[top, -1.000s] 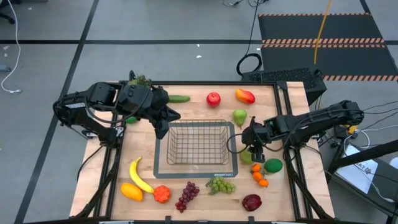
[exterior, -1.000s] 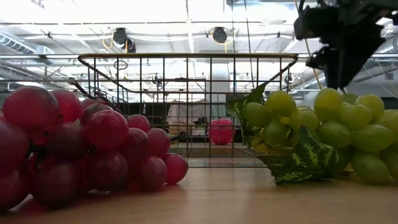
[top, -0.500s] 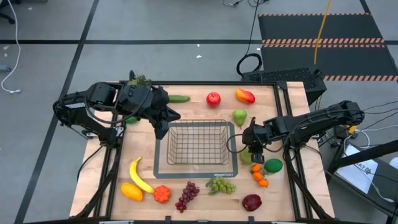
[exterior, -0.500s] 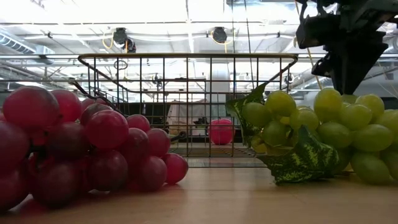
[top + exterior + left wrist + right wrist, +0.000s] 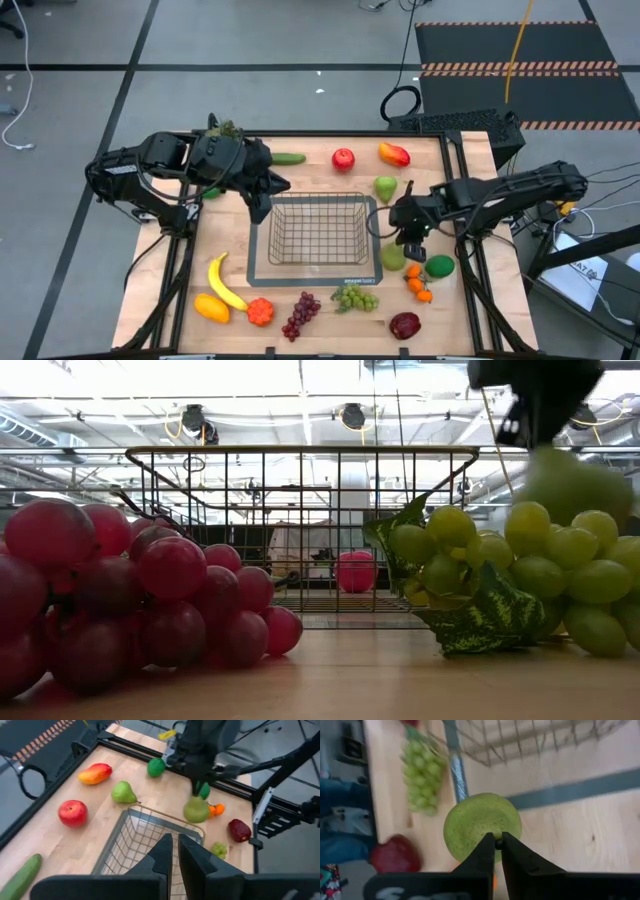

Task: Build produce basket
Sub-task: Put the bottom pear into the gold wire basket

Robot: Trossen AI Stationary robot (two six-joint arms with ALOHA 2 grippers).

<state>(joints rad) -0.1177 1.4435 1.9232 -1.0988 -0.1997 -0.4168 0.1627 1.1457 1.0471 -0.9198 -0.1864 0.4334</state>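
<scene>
The wire basket [image 5: 318,232] sits mid-table on its dark base. Produce lies around it on the table. My right gripper [image 5: 408,236] hangs just past the basket's right side, shut on a green pear [image 5: 480,822], which also shows in the left wrist view [image 5: 196,810] and the low view [image 5: 572,482]. My left gripper [image 5: 175,840] is shut on nothing and hovers over the basket's far left corner [image 5: 262,205]. My right gripper pinches the pear's top end [image 5: 495,838] between its two fingertips, which hide the stem. The fingers come from above, slanting down. The pear hangs below them, lifted clear of the table.
Far side: cucumber [image 5: 288,158], red apple [image 5: 343,158], orange-red fruit [image 5: 394,153], second pear [image 5: 385,187]. Near side: banana [image 5: 224,283], red grapes [image 5: 301,315], green grapes [image 5: 355,298], dark red apple [image 5: 405,325]. A green ball [image 5: 439,266] and small oranges [image 5: 417,283] lie right.
My right gripper has risen and taken the green pear up with it. The pear, which lay on the table by the basket's right side, now hangs clear of the table. My left arm has kept still.
</scene>
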